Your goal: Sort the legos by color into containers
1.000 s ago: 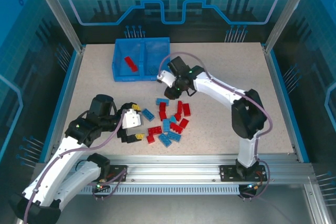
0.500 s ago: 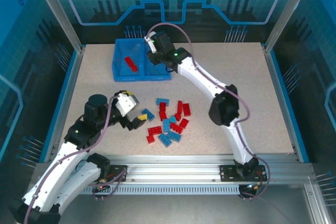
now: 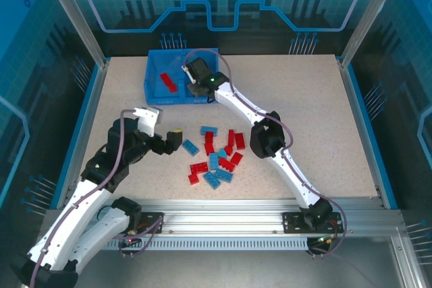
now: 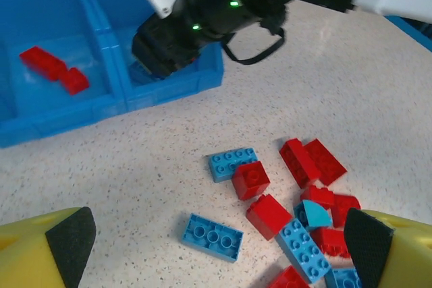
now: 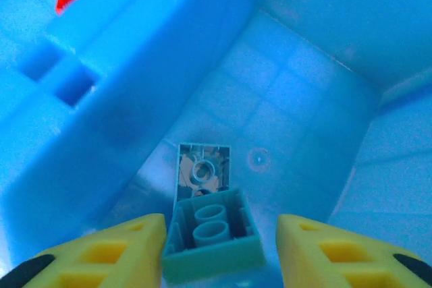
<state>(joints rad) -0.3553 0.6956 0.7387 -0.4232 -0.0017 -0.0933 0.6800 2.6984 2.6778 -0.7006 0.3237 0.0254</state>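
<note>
One light blue lego (image 5: pixel 209 242) is sitting inside my right gripper (image 5: pixel 219 231), down in the bin (image 3: pixel 169 100); whether it is gripped, I cannot tell; left gripper (image 4: pixel 216 237) is gaping, empty.

Your blue bin (image 3: pixel 177 102) sat toward the far left of the table (image 3: pixel 304 99), its centre divider (image 3: pixel 185 75) splitting it into two oblong compartments. The left compartment (image 3: pixel 156 65) held two red bricks (image 4: pixel 42 62) lying flat, end to end and touching. Low in the right compartment (image 3: pixel 202 57) you had one light blue brick (image 5: pixel 212 237), its hollow underside showing. The rest of the legos (image 3: pixel 229 163), red and light blue mixed, lay mostly studs-up in a loose cluster well short of the bin, several touching, with one light blue piece (image 3: pixel 190 147) apart at the cluster's left edge.
</note>
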